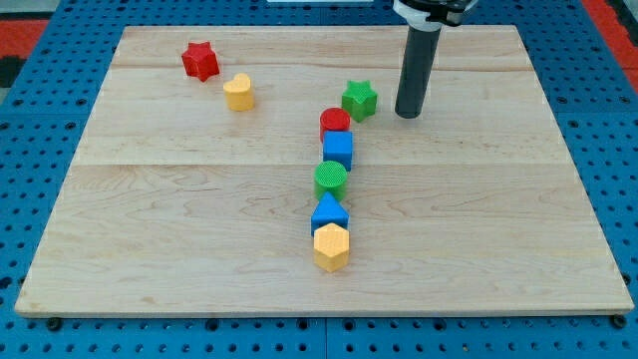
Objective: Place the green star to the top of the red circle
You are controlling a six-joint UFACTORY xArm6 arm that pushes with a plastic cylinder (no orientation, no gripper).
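Observation:
The green star (359, 99) lies on the wooden board, up and to the right of the red circle (335, 123), almost touching it. My tip (408, 113) stands on the board just to the right of the green star, with a small gap between them. The dark rod rises from it to the view's top edge.
Below the red circle runs a column: blue cube (338, 150), green circle (330, 179), blue triangle (329, 212), yellow hexagon (331, 246). A red star (200, 60) and a yellow heart-like block (238, 92) lie at the upper left. The board's edge (319, 311) borders blue pegboard.

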